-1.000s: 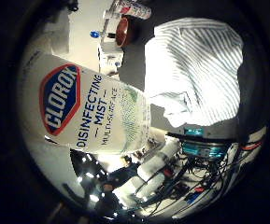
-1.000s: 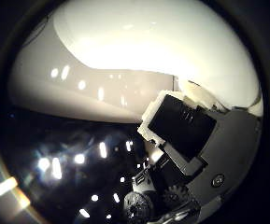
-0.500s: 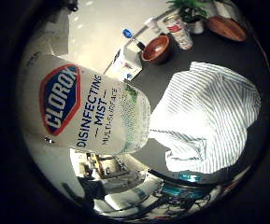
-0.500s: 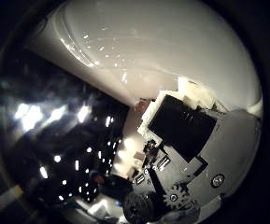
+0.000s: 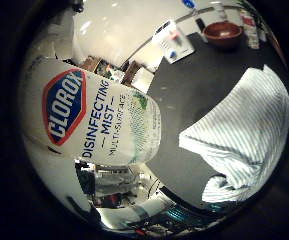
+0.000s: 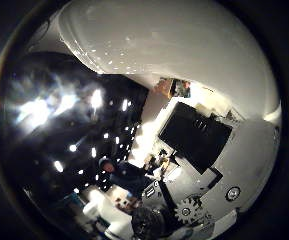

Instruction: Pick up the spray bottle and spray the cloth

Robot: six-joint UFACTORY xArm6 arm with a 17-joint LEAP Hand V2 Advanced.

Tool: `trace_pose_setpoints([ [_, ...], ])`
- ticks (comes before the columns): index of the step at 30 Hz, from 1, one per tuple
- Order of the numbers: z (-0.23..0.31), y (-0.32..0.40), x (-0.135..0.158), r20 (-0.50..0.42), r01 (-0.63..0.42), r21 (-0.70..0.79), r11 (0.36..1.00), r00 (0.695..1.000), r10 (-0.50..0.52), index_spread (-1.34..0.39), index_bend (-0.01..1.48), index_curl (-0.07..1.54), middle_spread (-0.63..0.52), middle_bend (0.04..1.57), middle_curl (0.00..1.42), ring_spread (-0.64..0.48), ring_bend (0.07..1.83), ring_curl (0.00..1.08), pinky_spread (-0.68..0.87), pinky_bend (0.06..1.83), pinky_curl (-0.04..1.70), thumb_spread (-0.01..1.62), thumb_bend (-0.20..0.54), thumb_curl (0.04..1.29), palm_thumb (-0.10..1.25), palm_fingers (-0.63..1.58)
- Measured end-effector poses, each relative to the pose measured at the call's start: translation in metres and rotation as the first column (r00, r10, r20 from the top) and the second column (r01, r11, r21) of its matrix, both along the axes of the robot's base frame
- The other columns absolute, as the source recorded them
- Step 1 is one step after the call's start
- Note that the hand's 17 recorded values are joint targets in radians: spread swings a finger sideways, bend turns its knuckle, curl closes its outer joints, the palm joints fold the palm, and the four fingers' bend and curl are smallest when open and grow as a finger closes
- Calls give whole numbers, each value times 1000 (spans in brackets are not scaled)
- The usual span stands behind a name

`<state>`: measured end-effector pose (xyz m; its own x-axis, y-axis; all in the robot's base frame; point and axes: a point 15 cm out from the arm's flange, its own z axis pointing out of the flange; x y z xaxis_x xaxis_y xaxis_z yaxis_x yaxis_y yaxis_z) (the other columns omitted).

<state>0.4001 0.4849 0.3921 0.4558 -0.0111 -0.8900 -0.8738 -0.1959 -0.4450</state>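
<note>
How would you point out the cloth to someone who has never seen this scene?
Start from the dark table. The cloth lies crumpled on it, past the white spray bottle that fills the near view. It is the only soft thing there: white with thin stripes, unlike the reddish-brown bowl farther back.

Hand shows only in thumb-side view: black and white body w/ a gear at frame edge. Finger curl can't be made out, so grip state unclear.
</note>
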Motion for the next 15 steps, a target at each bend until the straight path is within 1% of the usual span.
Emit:
trace_pose_setpoints([
  [5,-16,36,-41,-1,-123,19,992,992,123,-305,1099,680,-191,1315,665,-217,1420,540,-352,1250,602,713,-17,1069,912,1243],
  [8,-25,47,-53,10,-145,12,989,989,145,-305,1099,680,-191,1315,665,-217,1421,540,-352,1249,602,709,-14,1069,918,1244],
  [10,-28,48,-48,20,-124,1,992,992,124,-305,1098,680,-191,1315,665,-216,1421,540,-352,1249,602,708,-16,1066,921,1244],
  [11,-31,48,-42,30,-97,-15,995,995,98,-305,1098,680,-191,1315,665,-216,1421,540,-352,1249,602,710,-16,1065,924,1244],
  [15,-45,42,-7,79,45,-86,995,996,-38,-305,1098,680,-191,1315,664,-216,1421,539,-352,1249,602,712,-17,1060,925,1244],
])
